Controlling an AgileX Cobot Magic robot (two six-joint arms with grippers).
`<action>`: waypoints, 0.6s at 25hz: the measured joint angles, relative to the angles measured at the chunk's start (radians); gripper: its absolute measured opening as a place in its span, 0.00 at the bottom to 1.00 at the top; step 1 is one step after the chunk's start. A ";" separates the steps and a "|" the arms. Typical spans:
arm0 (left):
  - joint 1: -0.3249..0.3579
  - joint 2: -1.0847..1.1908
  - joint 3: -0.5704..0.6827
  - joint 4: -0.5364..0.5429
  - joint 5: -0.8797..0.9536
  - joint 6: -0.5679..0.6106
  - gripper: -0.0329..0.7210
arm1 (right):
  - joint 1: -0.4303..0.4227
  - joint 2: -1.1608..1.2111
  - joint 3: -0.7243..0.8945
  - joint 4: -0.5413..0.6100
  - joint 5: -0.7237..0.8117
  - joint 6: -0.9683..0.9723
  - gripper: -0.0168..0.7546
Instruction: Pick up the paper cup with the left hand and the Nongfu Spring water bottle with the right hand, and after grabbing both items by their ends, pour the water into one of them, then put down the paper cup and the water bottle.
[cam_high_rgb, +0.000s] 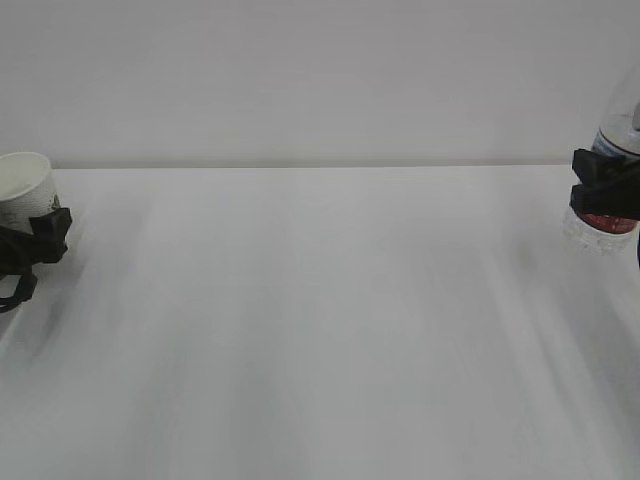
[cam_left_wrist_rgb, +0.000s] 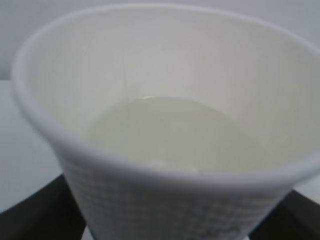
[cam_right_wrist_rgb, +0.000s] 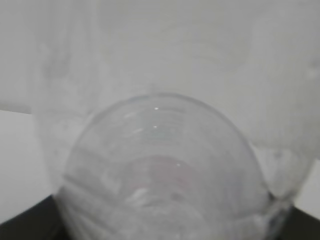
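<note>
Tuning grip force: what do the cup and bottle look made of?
Paper cup: seemingly white paper, matte; rolled rim, a side seam inside and fine dotted wall texture in the left wrist view. Water bottle: clear thin plastic, glossy; see-through, ribbed, small highlights in the right wrist view.

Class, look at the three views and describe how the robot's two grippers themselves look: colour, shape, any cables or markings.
Both are black. The left gripper shows blocky, angular black parts with a thin curved black piece below, possibly a cable. The right gripper is a chunky black clamp-like block. Wrist views show only dark corners. No markings are visible.
</note>
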 joint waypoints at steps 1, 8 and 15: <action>0.000 0.000 0.000 0.002 0.000 0.000 0.91 | 0.000 0.000 0.000 0.000 0.000 0.000 0.63; 0.000 0.002 0.038 0.002 0.000 0.000 0.93 | 0.000 0.000 0.000 0.000 0.000 0.000 0.63; 0.000 -0.069 0.121 0.004 0.002 0.002 0.93 | 0.000 0.000 0.000 0.000 0.000 0.000 0.63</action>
